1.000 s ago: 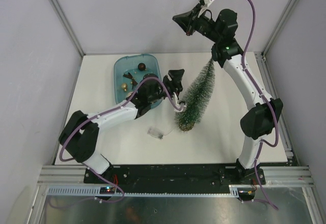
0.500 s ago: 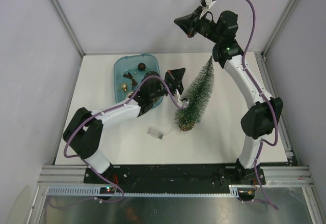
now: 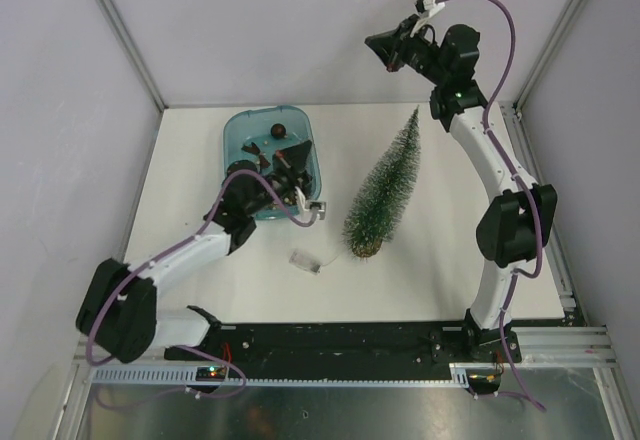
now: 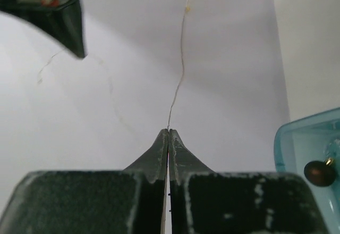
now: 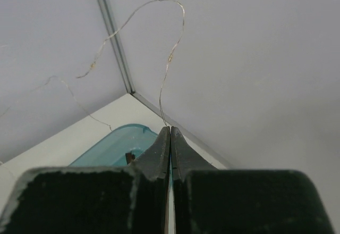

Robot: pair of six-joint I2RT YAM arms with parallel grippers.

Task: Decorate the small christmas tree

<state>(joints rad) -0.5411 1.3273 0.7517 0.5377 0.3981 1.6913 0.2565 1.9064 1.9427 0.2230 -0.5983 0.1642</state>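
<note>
You are looking at the small christmas tree (image 3: 385,185), a slim dark green cone with frosted whitish tips rising from a small round brown base (image 3: 365,250). It is standing just to the right of the blue tray (image 3: 250,116), apart from it, with its tip pointing toward the back wall in the top view. You are working on a white table (image 3: 450,260), with pale grey walls and aluminium frame rails closing it in. Inside the tray, a few small baubles are lying, one of them a dark brown ball (image 4: 320,173). A small clear pack (image 3: 307,260) is lying on the table just in front of the tray. Your left gripper (image 4: 168,133) is hovering over the tray with its jaws pressed together on a thin wire (image 4: 181,58). Your right gripper (image 5: 170,128) is hanging high beyond the tray near the back wall, pinching the same kind of fine wire.
</note>
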